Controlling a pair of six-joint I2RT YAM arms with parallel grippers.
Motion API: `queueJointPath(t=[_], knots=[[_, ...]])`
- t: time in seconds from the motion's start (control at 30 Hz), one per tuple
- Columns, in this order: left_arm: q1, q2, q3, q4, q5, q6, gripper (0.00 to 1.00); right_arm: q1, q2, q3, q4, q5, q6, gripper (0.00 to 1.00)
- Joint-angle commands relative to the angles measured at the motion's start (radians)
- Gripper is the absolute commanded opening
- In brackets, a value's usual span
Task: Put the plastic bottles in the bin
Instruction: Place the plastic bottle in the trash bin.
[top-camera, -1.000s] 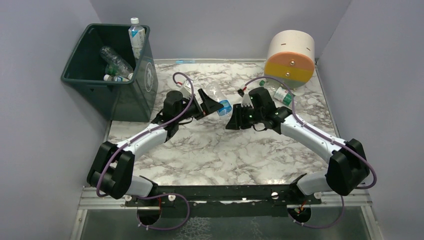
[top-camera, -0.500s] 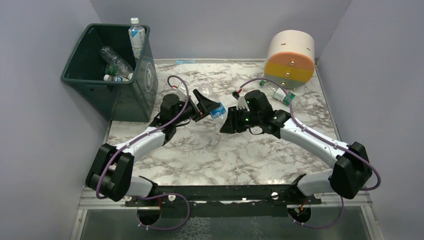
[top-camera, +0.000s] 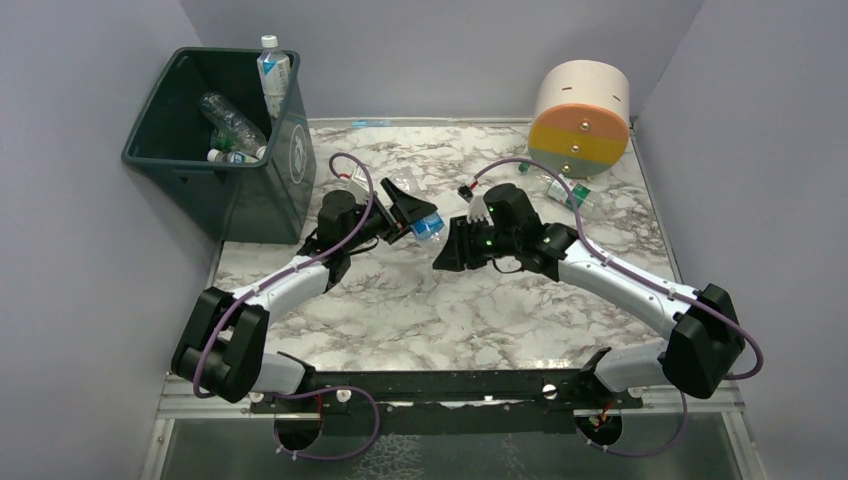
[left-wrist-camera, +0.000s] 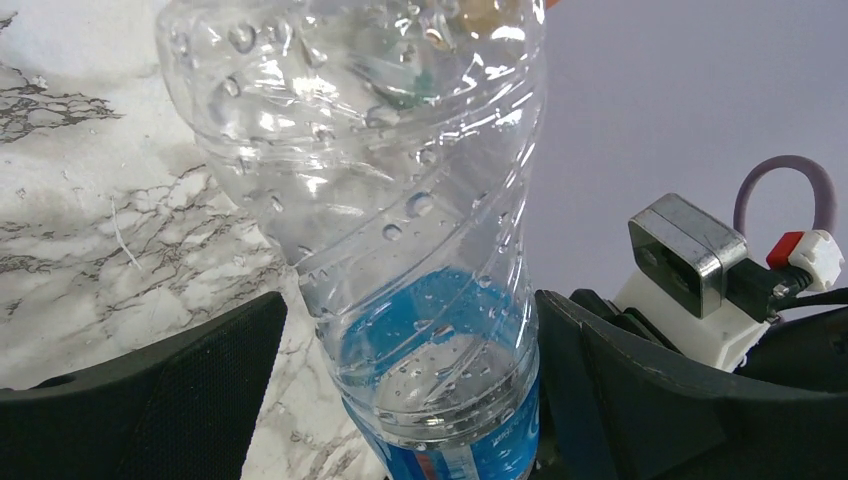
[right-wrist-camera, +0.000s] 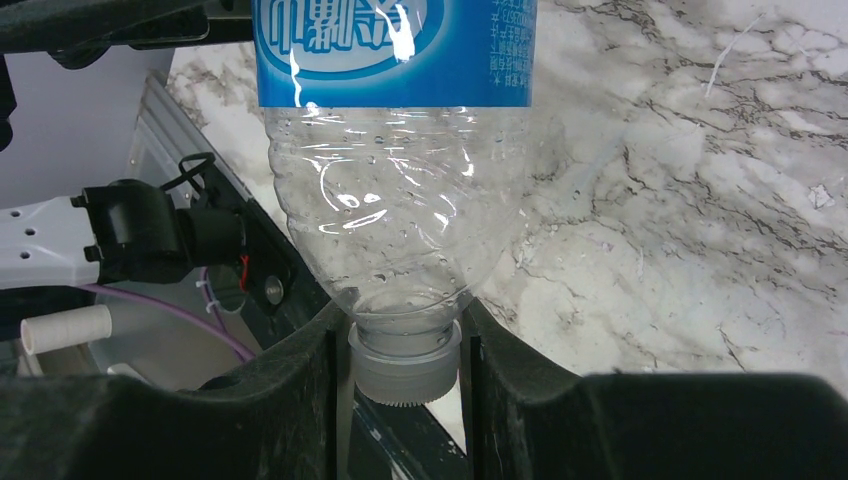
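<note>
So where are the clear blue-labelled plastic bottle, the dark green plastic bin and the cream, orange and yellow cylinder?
Clear plastic bottle (right-wrist-camera: 395, 50): right wrist view, blue label.
Dark green bin (top-camera: 240, 205): top view, near wall.
Cream, orange and yellow cylinder (top-camera: 580, 135): top view, orange band.

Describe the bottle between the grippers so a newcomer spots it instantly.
At the marble table's middle is a clear bottle with a blue label. Unlike the bottles in the green bin or by the cylinder, the right gripper pinches its cap.

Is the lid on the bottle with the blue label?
On. The blue-label bottle has a pale cap on its neck, pinched by the right claw.
</note>
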Motion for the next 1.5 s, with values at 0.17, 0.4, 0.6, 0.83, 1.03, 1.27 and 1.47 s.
queueJointPath(t=[0.17,0.4,0.6,0.83,1.03,1.27,1.47], knots=[[0.017,-0.015,-0.01,0.045,-0.013,-0.002,0.97,0.025,-0.018,0.0,0.039,0.002,0.014,0.33],[0.025,-0.009,-0.01,0.053,-0.004,-0.003,0.89,0.034,-0.018,0.009,0.042,0.005,0.013,0.33],[0.03,-0.005,-0.013,0.061,0.001,-0.005,0.72,0.039,-0.011,0.011,0.045,0.003,0.013,0.33],[0.034,0.004,-0.008,0.069,0.013,-0.005,0.52,0.043,-0.009,0.003,0.052,0.002,0.016,0.36],[0.034,0.001,-0.013,0.073,0.012,-0.005,0.5,0.045,-0.01,0.002,0.051,0.001,0.02,0.43],[0.043,-0.003,-0.025,0.072,0.011,-0.003,0.5,0.047,-0.045,0.002,0.016,0.015,0.022,0.68],[0.048,-0.011,-0.036,0.071,0.004,-0.003,0.5,0.047,-0.115,-0.023,-0.035,0.041,0.025,0.75]])
